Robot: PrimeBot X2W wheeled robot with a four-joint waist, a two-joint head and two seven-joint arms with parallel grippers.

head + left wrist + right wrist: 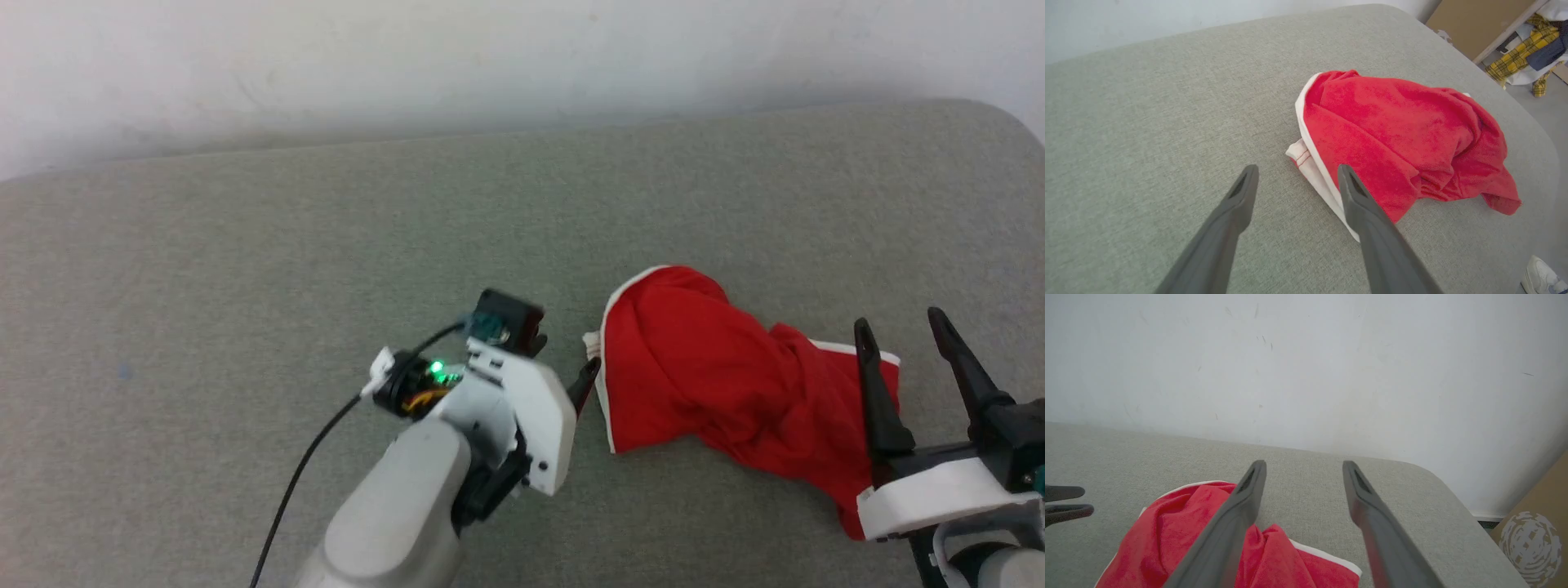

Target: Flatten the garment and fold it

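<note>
The garment (718,384) is a crumpled heap of red fabric with white trim, lying on the grey padded surface right of centre. My left gripper (563,363) points at its white-edged left end, open, with that edge just past the fingertips; in the left wrist view the left gripper (1297,169) frames the white hem of the garment (1392,130). My right gripper (898,322) stands open at the lower right, its left finger over the heap's right end. In the right wrist view the right gripper (1304,464) is above the garment (1180,531), holding nothing.
The grey padded surface (245,286) ends at a white wall behind and at a rounded corner on the right. Off that corner are a cardboard box (1535,531), a pile of plaid clothes (1527,45) and a white shoe (1541,275) on the floor.
</note>
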